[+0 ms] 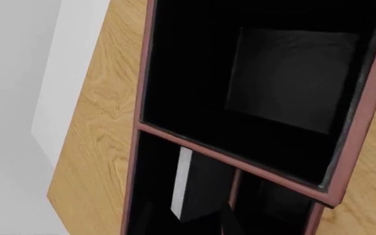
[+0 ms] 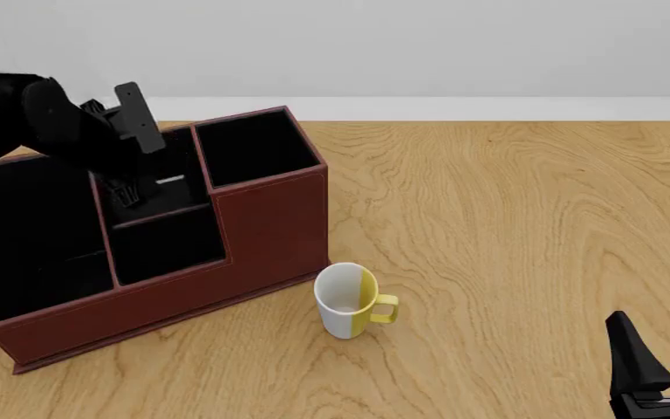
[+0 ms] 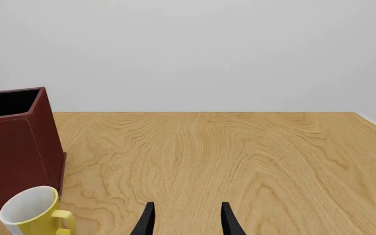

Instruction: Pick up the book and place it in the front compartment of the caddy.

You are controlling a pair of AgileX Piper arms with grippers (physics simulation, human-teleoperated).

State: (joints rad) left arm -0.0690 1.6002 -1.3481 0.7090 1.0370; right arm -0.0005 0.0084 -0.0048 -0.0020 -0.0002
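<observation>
Reaching down from the frame's upper left, the left pincer (image 2: pixel 126 188) dips into the caddy (image 2: pixel 259 236); its spread is hidden. The book (image 1: pixel 198 188) stands inside a middle cell. Lower right, the right pincer (image 2: pixel 665 353) idles apart.

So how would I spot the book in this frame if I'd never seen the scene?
Find the reddish-brown caddy on the table's left. Under the left gripper, in a middle cell, stands the book: thin, black, with a white-grey edge, unlike the white-and-yellow mug outside.
</observation>
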